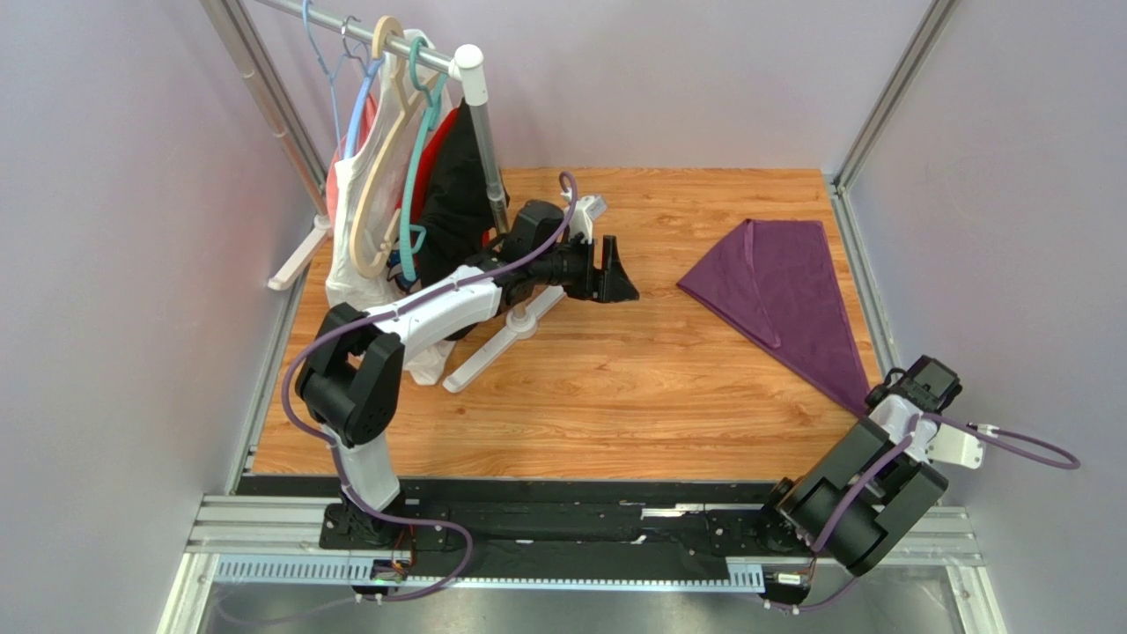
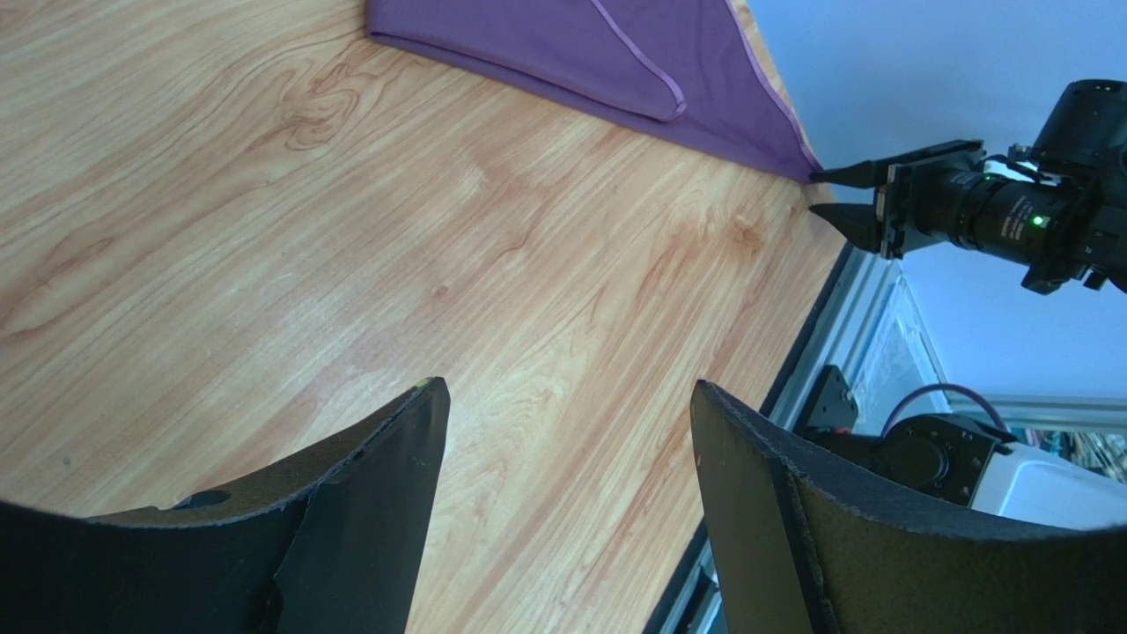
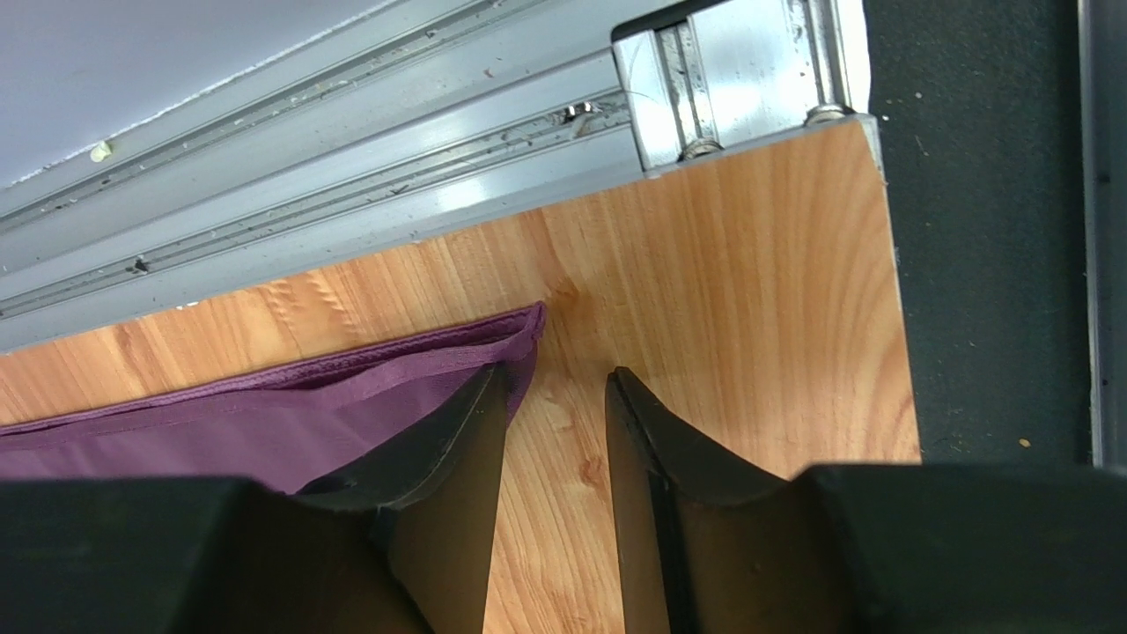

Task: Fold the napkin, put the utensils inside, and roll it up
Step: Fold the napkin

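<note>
Your right gripper (image 3: 556,375), at the lower right of the top view, has its fingers a narrow gap apart over bare wood. One finger sits over the corner tip of the napkin (image 1: 783,284), which lies folded in a triangle at the right of the table (image 1: 635,383). Your left gripper (image 2: 569,390) hangs wide apart at upper centre, holding nothing.

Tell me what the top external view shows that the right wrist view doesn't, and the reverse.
Only top external: the whole napkin folded into a triangle, the left arm reaching over mid-table, and the garment rack.
Only right wrist: the right end effector open, with one finger at the napkin's near corner tip and bare wood in the gap.
Both: the napkin, the wooden table and its metal edge rail.
</note>
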